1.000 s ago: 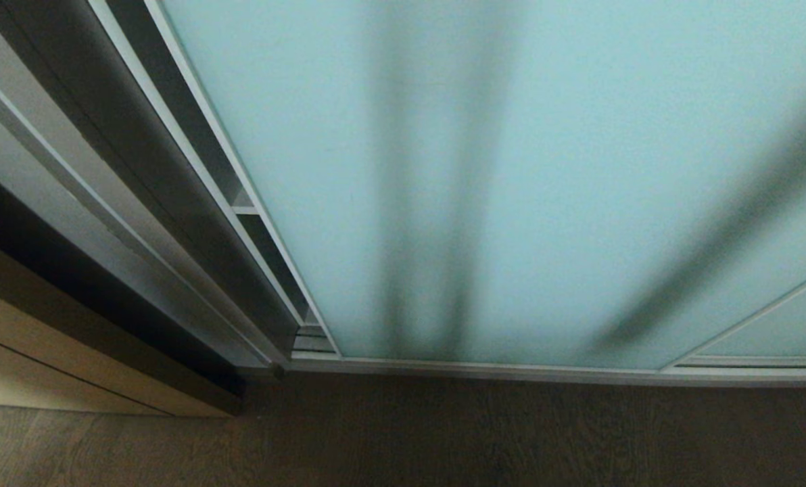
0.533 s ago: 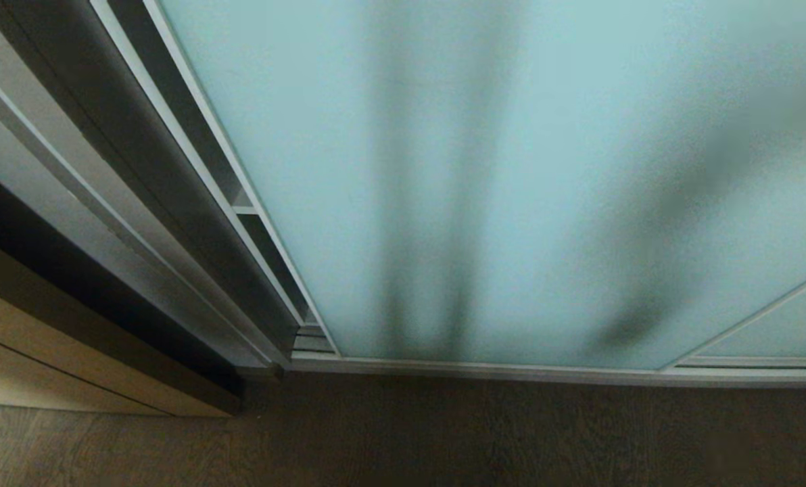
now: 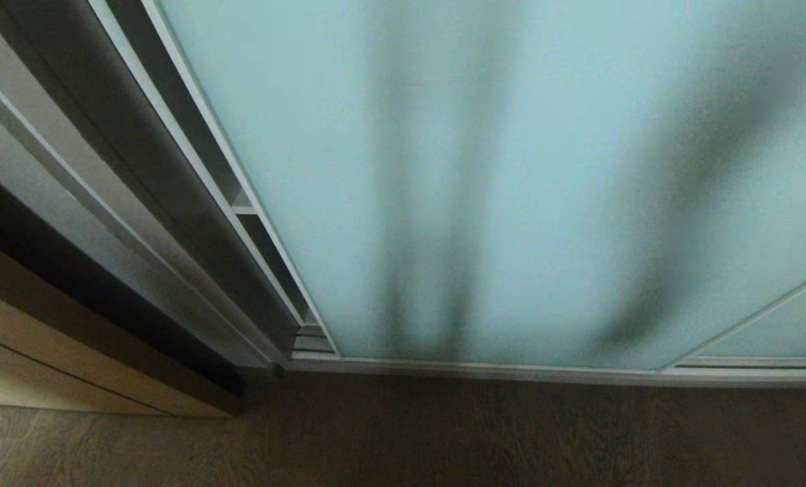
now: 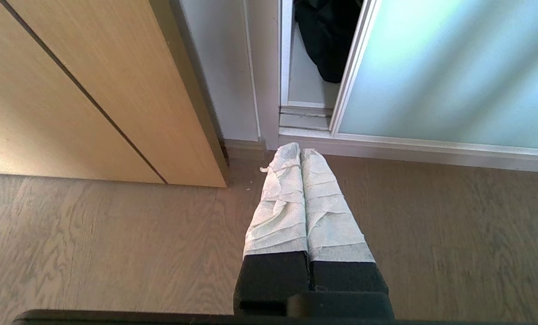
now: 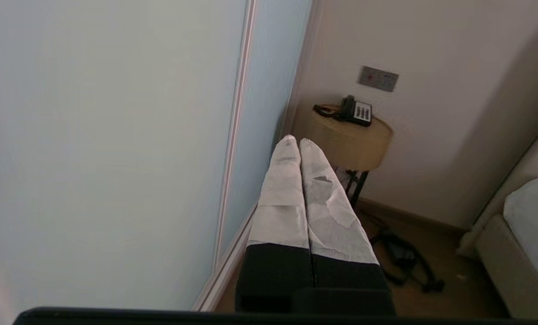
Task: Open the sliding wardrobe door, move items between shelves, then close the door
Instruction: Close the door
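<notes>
The sliding wardrobe door, frosted pale aqua glass in a slim silver frame, fills most of the head view, where neither gripper shows. A narrow gap stays at its left edge, where a thin white shelf edge shows. In the left wrist view my left gripper is shut and empty, well above the wooden floor and pointing at the foot of that gap. A black cloth hangs inside the gap. My right gripper is shut and empty, close beside the door glass. The other items are hidden.
A light tan wooden cabinet stands left of the wardrobe. The ribbed silver floor track runs under the gap. Past the door's right end are a round side table with a telephone, black cables on the floor and a bed.
The slanted dark shadow on the right of the door glass has swung steeper and higher. The door, the gap and the head view itself have not shifted.
</notes>
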`<state>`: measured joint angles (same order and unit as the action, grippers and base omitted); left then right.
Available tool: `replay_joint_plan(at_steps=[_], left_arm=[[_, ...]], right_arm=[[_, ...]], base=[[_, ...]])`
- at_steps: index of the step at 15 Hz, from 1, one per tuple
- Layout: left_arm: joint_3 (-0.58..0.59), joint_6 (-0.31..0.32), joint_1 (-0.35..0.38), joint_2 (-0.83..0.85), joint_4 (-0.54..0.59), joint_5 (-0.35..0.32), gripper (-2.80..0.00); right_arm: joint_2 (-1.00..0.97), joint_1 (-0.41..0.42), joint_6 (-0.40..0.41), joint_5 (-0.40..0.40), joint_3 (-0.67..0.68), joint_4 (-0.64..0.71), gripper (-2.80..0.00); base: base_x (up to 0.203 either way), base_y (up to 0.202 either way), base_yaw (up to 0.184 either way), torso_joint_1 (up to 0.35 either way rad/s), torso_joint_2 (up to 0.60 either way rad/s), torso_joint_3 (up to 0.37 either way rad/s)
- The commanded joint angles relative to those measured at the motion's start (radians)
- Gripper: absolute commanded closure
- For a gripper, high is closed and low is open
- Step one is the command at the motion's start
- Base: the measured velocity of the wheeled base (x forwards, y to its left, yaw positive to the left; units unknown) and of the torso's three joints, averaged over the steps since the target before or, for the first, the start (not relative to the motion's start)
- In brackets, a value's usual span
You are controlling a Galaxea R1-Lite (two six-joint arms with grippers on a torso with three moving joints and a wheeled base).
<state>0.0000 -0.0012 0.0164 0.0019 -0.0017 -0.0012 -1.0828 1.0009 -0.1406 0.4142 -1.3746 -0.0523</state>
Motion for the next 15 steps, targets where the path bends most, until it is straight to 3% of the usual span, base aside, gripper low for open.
replay_joint_plan(at_steps=[1,3,9,13,15], left_arm=[[0.000,0.000,0.000,0.001,0.000,0.000,0.00],[0.000,0.000,0.000,0.001,0.000,0.000,0.00],[0.000,0.000,0.000,0.001,0.000,0.001,0.00],[0.000,0.000,0.000,0.001,0.000,0.000,0.00],[0.000,0.000,0.000,0.001,0.000,0.001,0.00]], right_arm=[[-0.196,0.041,-0.026,-0.066,-0.138,0.009,0.00],[-0.284,0.046,-0.080,-0.149,-0.234,0.025,0.00],[-0.424,0.029,-0.328,-0.615,-0.421,0.023,0.00],[-0.470,0.021,-0.519,-0.802,-0.502,0.032,0.00],[-0.462,0.001,-0.586,-0.848,-0.508,0.033,0.00]], base=[[0.000,0.000,0.000,0.000,0.00,0.000],[0.000,0.000,0.000,0.000,0.00,0.000],[0.000,0.000,0.000,0.000,0.00,0.000],[0.000,0.000,0.000,0.000,0.00,0.000],[0.000,0.000,0.000,0.000,0.00,0.000]])
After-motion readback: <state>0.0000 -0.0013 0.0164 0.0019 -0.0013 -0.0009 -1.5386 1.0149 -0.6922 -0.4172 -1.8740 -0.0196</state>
